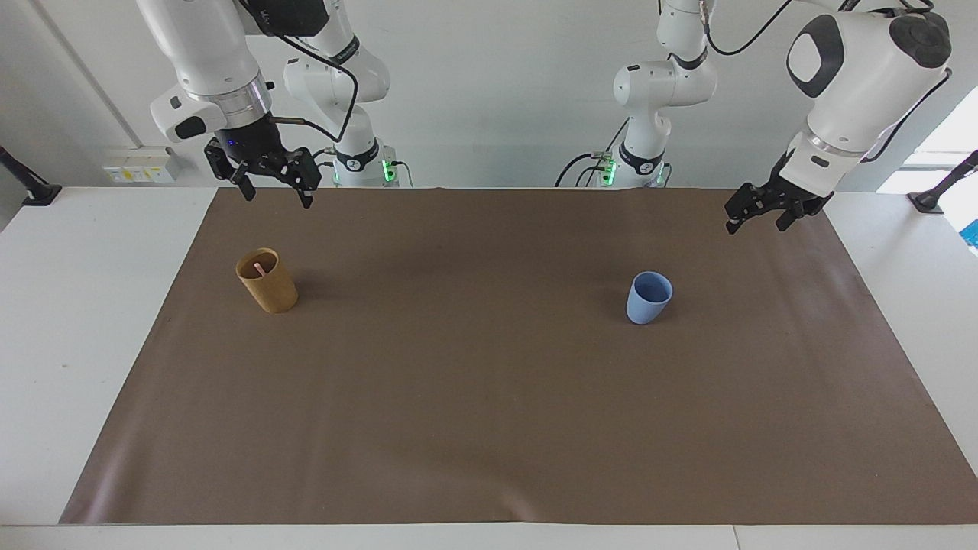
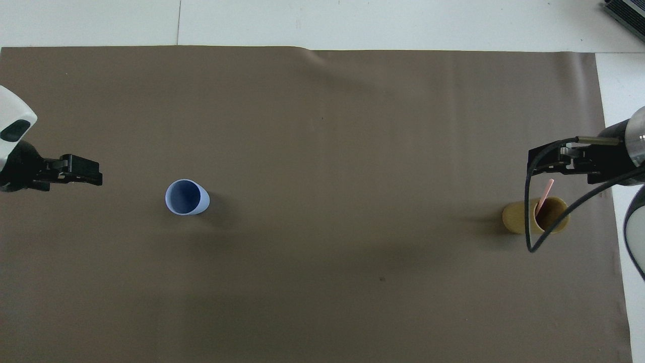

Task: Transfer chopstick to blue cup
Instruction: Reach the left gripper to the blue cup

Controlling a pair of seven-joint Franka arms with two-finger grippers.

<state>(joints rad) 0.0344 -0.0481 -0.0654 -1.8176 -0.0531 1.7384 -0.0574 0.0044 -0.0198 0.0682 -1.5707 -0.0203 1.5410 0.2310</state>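
I see chopstick (image 2: 544, 190) standing in tan cup (image 1: 267, 280) at right arm's end, well apart from blue cup (image 1: 649, 298). Right gripper (image 1: 273, 182) up over mat (image 1: 489, 428) near tan cup, jaws wide, empty. Left gripper (image 1: 756, 216) wide, empty, up near blue cup. I judge: nothing picked yet. Next: lower left gripper, grasp blue cup.

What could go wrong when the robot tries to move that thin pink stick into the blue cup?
1. The chopstick is thin and leans inside the tan cup; the open right hand could miss it or tip that cup.
2. Held at one end, the stick might swing or slip on the long way along the mat.
3. The blue cup is small and tapers, so a misaimed drop could knock it over.
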